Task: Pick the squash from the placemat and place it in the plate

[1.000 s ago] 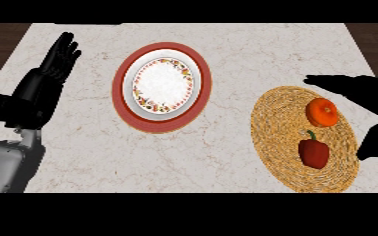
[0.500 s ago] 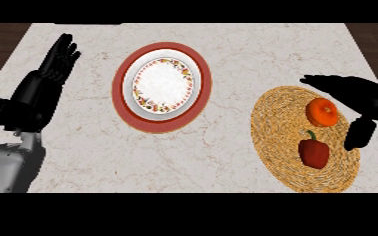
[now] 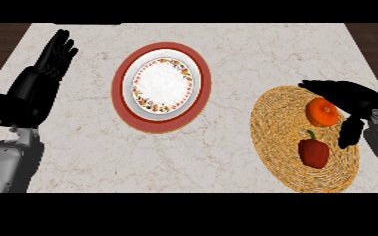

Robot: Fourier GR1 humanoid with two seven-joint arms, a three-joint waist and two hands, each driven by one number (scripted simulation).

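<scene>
The orange squash [image 3: 322,113] lies on the woven placemat [image 3: 280,130], toward its far right side, with a red pepper [image 3: 314,153] on the mat's near side. The right hand [image 3: 353,99] arches over the squash, fingers [image 3: 319,86] unclenched. Left of the placemat, the flowered plate [image 3: 140,94] sits on a red underplate [image 3: 122,100]. Farther left, the left hand [image 3: 44,75] rests, fingers released.
</scene>
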